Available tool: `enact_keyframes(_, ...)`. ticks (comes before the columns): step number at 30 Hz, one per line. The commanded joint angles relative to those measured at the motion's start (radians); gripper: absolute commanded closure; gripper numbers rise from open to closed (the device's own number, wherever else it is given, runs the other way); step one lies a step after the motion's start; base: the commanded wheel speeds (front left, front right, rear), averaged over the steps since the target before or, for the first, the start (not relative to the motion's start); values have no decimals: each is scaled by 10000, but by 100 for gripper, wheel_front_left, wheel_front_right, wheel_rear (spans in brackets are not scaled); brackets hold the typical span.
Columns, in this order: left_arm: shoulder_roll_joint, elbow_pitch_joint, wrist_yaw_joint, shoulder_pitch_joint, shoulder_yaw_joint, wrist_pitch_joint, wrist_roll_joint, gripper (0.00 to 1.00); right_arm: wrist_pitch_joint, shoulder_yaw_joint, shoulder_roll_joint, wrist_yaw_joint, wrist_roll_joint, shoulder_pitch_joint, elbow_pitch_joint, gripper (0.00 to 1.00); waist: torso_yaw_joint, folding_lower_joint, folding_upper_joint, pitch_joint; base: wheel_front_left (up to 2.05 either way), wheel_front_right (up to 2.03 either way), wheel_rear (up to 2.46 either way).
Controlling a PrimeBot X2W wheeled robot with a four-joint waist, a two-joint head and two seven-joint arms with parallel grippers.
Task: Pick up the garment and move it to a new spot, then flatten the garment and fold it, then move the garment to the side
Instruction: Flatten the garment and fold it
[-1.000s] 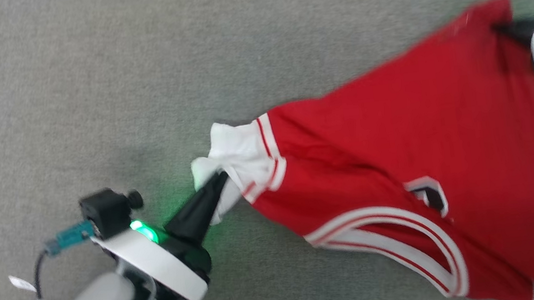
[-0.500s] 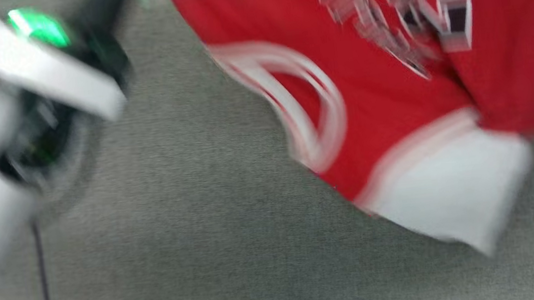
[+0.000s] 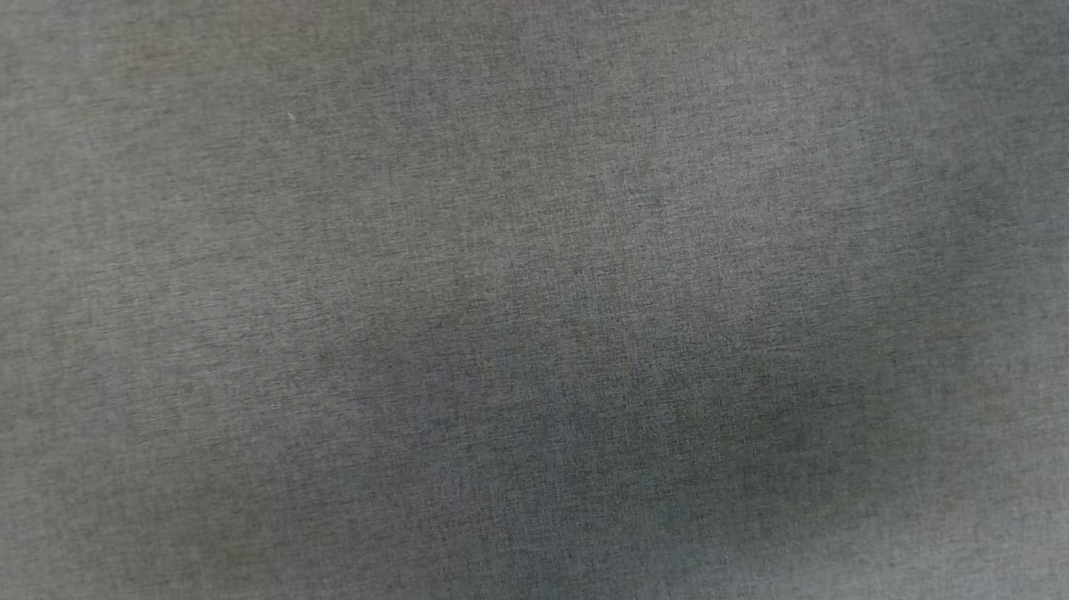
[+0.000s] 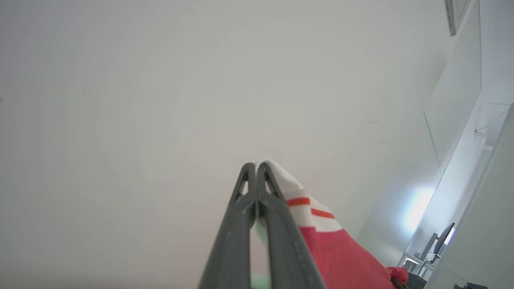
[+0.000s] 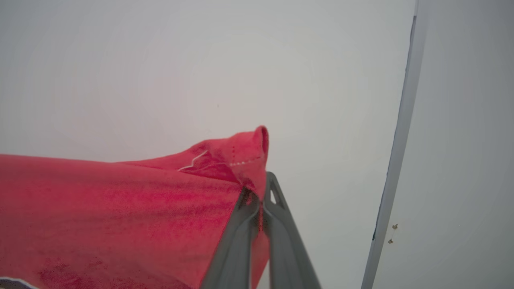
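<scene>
Since the jersey (image 5: 120,200) must hang spread for carrying, you have the left claw (image 4: 255,165) clamped on its white sleeve (image 4: 287,186) and the right claw (image 5: 261,188) on a red corner, holding it aloft.

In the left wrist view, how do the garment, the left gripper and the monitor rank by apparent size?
1. left gripper, though it is nearest the camera
2. garment, visible part only slightly smaller
3. monitor, tiny and far off
</scene>
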Motion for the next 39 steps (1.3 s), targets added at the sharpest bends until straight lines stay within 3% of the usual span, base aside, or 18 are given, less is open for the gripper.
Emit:
enact_keyframes(1,170,150,35,-102,41,-66,99,100,-146,-41,-66,-81,-76,-54,241,100,-31,0,-1,63,0,0,0)
enact_keyframes(4,-36,-76,35,139,116,-51,-325,100,-356,248,29,-81,42,29,519,100,6,0,-1,122,0,0,0)
enact_keyframes(9,67,-1479,32,2093,-280,-54,-678,100,-393,1183,-92,-69,701,1264,387,100,191,0,-1,47,0,0,0)
enact_keyframes(13,265,-3296,32,4739,-154,-348,-1270,100,-107,2353,-549,-68,1587,3163,-482,100,250,0,-1,-132,0,0,0)
enact_keyframes(20,529,-5920,30,9123,-231,-593,-849,100,248,3042,-1600,-54,3336,6987,-2618,100,386,0,-1,-653,0,0,0)
enact_keyframes(29,786,-7422,30,13218,-422,-614,199,100,1294,2527,-2765,-48,4850,11839,-5330,100,539,0,-1,-1787,0,0,0)
enact_keyframes(39,1110,-8441,30,16045,-54,-612,1012,100,2083,802,-3047,-46,5224,15533,-7546,100,597,0,-1,-2427,0,0,0)
